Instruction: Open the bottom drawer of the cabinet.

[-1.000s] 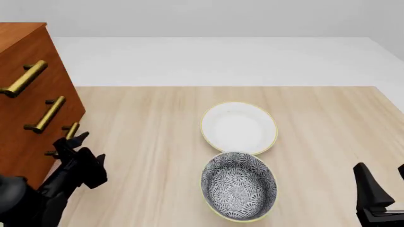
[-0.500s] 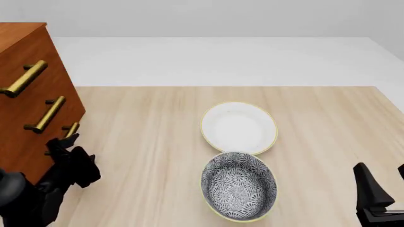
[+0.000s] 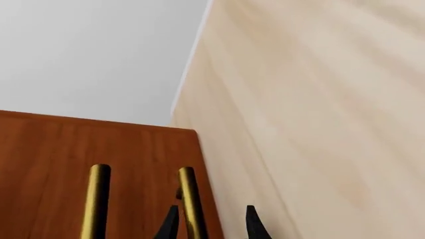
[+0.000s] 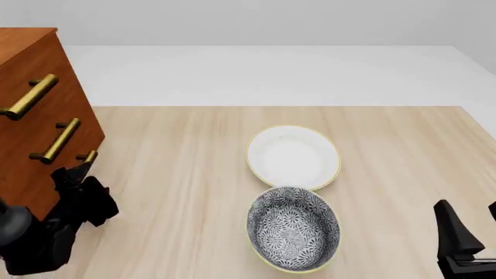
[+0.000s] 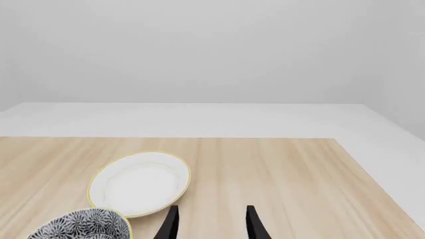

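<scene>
The cabinet (image 4: 35, 70) stands at the table's left edge, reddish-brown with three brass bar handles. The bottom drawer (image 4: 35, 189) is closed; its handle (image 4: 88, 157) is partly hidden behind my left gripper (image 4: 68, 176). In the left wrist view, the left gripper (image 3: 211, 221) is open. That handle (image 3: 189, 196) lies between its fingers, close to one fingertip (image 3: 171, 224). The middle drawer's handle (image 3: 97, 201) is beside it. My right gripper (image 5: 211, 221) is open and empty, low at the right front (image 4: 463, 238), far from the cabinet.
A white plate (image 4: 293, 157) lies mid-table, with a patterned dark bowl (image 4: 293, 228) just in front of it. Both also show in the right wrist view, the plate (image 5: 139, 183) and the bowl (image 5: 83, 226). The table's far edge (image 4: 271, 106) meets a white floor.
My left gripper has moved left and back, up to the cabinet's front at the bottom handle. The right arm, plate and bowl have not moved.
</scene>
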